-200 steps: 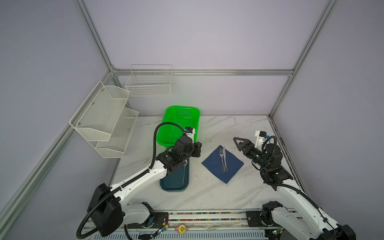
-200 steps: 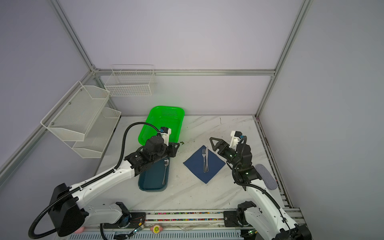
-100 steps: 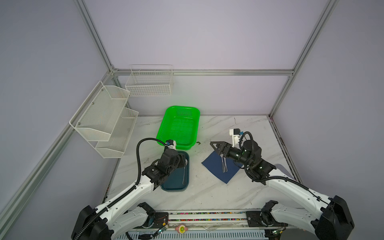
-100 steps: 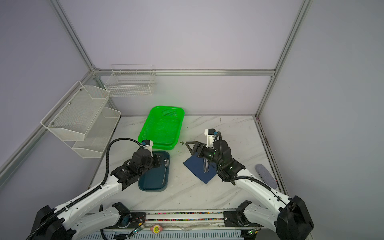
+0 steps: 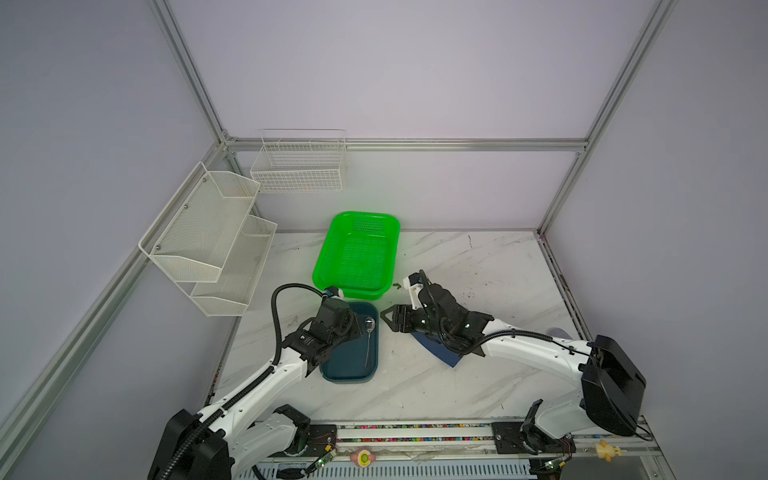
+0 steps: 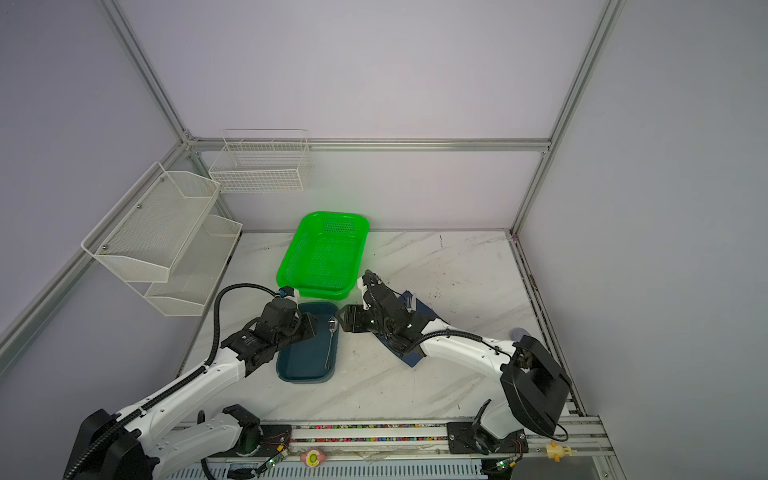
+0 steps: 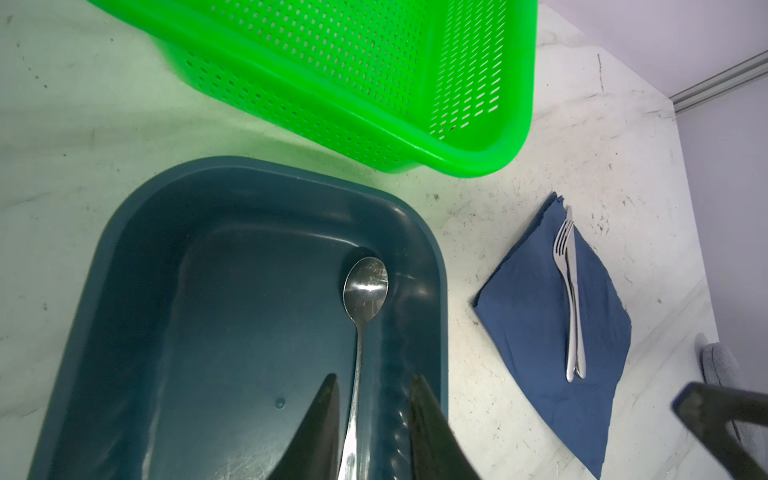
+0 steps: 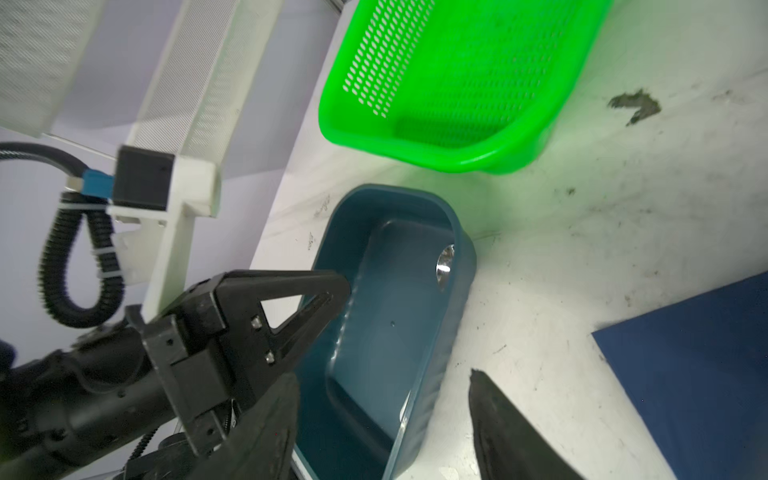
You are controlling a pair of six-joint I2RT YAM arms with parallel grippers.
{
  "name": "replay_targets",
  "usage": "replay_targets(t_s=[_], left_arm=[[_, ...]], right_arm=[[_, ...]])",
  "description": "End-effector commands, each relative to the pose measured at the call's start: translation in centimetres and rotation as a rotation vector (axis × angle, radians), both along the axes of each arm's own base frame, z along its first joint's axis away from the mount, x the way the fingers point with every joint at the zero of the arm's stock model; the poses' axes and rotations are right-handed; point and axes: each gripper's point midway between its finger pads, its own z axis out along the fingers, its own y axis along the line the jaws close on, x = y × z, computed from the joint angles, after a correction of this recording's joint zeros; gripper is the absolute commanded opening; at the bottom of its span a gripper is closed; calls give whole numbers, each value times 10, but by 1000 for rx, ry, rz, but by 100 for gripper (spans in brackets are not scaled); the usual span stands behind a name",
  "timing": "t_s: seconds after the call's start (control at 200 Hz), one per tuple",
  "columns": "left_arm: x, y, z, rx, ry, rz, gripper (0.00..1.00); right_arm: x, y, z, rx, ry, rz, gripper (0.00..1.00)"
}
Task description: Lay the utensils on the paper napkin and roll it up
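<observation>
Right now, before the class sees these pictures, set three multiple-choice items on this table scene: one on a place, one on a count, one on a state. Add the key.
1. The spoon lies: A on the napkin; B in the teal tray; C in the green basket.
2. Utensils on the napkin: A two; B one; C three.
3. The napkin is: A rolled up; B crumpled; C spread flat.
Key: 1 B, its bowl rests inside the teal tray, and the green basket shows nothing inside; 2 A, only the fork and the knife lie there; 3 C, it lies unrolled.
</observation>
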Motion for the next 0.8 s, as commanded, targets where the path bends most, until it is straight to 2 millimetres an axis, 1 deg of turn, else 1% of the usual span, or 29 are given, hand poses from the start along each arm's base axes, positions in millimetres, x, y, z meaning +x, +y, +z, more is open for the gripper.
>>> replay_targets(t_s=[0.0, 0.09, 0.2, 0.29, 0.385, 0.48, 0.6, 0.795], left_arm=[[-3, -4, -11, -21, 42, -23, 28], [-2, -11, -17, -34, 66, -54, 28], [-4, -17, -24, -22, 128, -90, 28], [-3, -19, -29, 15, 164, -122, 28], [-3, -26, -37, 25, 200, -171, 27], [-4, -33, -45, 33, 243, -223, 28], [-6, -35, -56, 48, 296, -244, 28], [-4, -41, -58, 31, 296, -260, 31]], right_arm=[[-7, 1, -26, -86, 45, -5, 65], [-11, 8, -38, -90, 70, 0, 65], [-9, 10, -49, -110, 99, -19, 63], [-5, 8, -58, -147, 121, -49, 61], [-2, 6, -64, -173, 133, -76, 60], [3, 3, -65, -176, 138, -117, 59], [5, 1, -65, -168, 141, -143, 60], [5, 3, -67, -171, 148, -140, 59]])
